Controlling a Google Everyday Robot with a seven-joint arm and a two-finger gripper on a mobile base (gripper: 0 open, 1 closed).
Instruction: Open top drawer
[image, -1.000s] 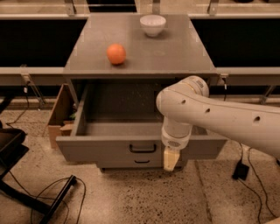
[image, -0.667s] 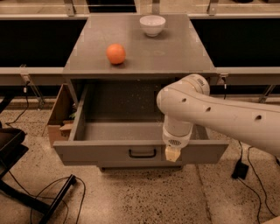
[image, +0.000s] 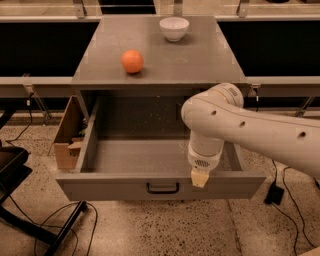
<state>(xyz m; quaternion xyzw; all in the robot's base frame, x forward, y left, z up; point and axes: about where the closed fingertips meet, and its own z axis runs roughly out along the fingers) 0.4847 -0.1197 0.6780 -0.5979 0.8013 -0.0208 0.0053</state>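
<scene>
The top drawer of the grey cabinet stands pulled far out toward me. Its deep grey, speckled interior is open to view and holds nothing I can see. A small black bar handle sits at the middle of its front. My white arm reaches in from the right, and the gripper hangs over the drawer's front edge, just right of the handle. Only a pale tip shows below the wrist. The lower drawers are hidden behind the open front.
An orange and a white bowl sit on the cabinet top. A cardboard box stands left of the cabinet. A black chair base and cables lie at lower left on the speckled floor.
The drawer has slid further out toward me, and the gripper has moved with its front edge. The lower drawer front seen earlier is now covered.
</scene>
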